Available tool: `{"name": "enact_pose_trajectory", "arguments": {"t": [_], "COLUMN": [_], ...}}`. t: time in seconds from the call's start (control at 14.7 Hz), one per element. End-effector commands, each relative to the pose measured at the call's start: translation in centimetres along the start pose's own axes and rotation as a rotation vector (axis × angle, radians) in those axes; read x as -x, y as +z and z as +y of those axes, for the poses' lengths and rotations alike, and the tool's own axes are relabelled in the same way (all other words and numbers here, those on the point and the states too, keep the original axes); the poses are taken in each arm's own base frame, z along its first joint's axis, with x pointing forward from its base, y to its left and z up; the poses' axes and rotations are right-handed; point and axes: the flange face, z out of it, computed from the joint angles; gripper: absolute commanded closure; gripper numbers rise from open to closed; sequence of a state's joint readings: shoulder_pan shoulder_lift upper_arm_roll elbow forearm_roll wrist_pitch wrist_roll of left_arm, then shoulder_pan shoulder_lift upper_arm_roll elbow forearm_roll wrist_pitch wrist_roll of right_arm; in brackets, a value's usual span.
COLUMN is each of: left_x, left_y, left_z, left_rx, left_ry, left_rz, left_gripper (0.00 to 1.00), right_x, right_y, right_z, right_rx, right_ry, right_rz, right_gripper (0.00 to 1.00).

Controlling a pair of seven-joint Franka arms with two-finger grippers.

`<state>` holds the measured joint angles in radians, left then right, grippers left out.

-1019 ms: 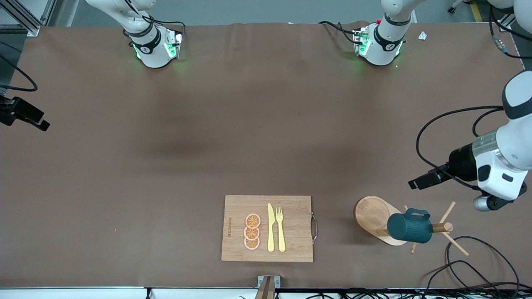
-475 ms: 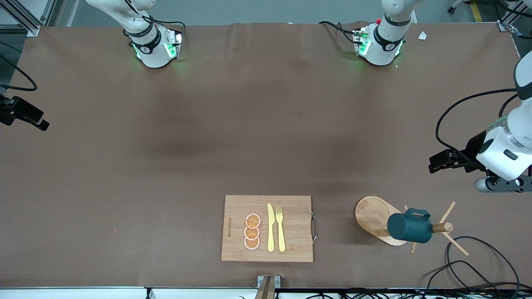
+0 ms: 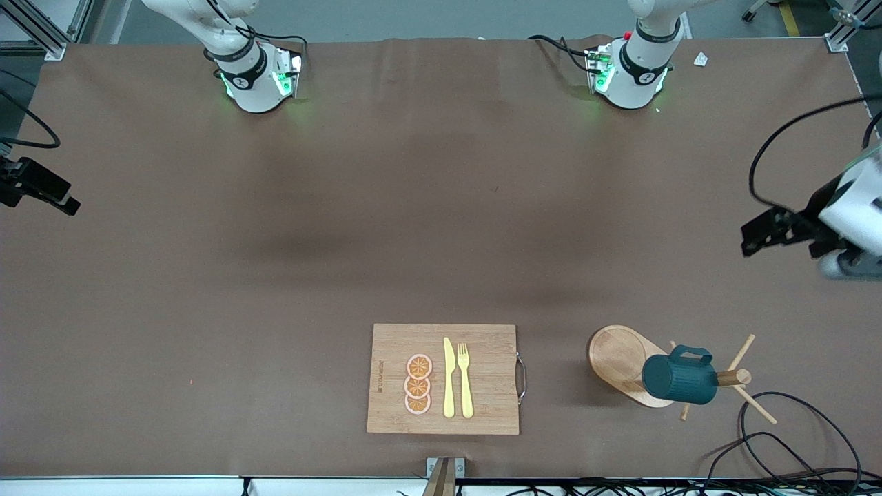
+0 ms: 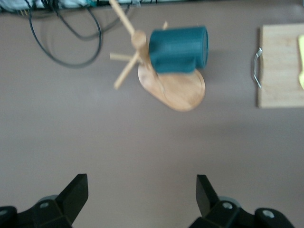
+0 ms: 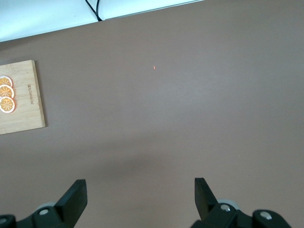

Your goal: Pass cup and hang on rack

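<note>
Cup (image 3: 680, 379) hangs on the rack (image 3: 623, 362), lying sideways along a peg at the left arm's end of the desk; left hand (image 4: 142, 202) wide, empty, the closer one; right hand (image 5: 140, 199) wide, empty, waiting.

Both arms are glossy white with black bands at the joints. Each round base (image 3: 255, 79) glows green at its foot and carries a small dark mark on the band. Black cables (image 3: 778, 155) loop off the left arm's wrist. The left hand (image 4: 142, 202) and right hand (image 5: 141, 202) have matte black, wedge-shaped fingers with small screws.
</note>
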<state>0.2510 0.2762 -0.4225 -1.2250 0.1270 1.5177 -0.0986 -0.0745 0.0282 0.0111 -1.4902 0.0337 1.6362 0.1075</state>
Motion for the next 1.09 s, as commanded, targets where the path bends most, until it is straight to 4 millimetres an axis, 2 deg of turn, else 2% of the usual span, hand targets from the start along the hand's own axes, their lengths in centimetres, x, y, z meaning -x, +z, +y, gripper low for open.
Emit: {"name": "enact_pose_trajectory", "arguments": {"t": [0.0,0.2,0.54,0.81,1.02], "left_x": [3.4,5.4,8.1,9.2,9.1], "left_y": [-4.1,-5.2,-5.2,-4.9,-4.8], "left_z": [-3.2,-2.8,-1.5,-0.7,0.5], "left_rx": [0.012,-0.003,0.013,0.013,0.014], "left_ry": [-0.007,0.021,-0.01,-0.001,0.018], "left_rz": [-0.001,-0.045,-0.047,-0.054,-0.04], "left_gripper": [0.0,0.0,0.0,0.0,0.0], "right_x": [1.0,1.4,1.4,1.4,1.4], "right_y": [-0.6,-0.3,-0.4,-0.4,-0.4], "right_z": [0.6,0.6,0.5,0.1,0.0], "right_rx": [-0.015,-0.013,-0.012,-0.011,-0.005], "right_ry": [-0.012,-0.015,-0.024,-0.032,-0.037], "right_rz": [0.012,0.01,0.017,0.016,0.015], "right_gripper": [0.0,0.0,0.0,0.0,0.0]}}
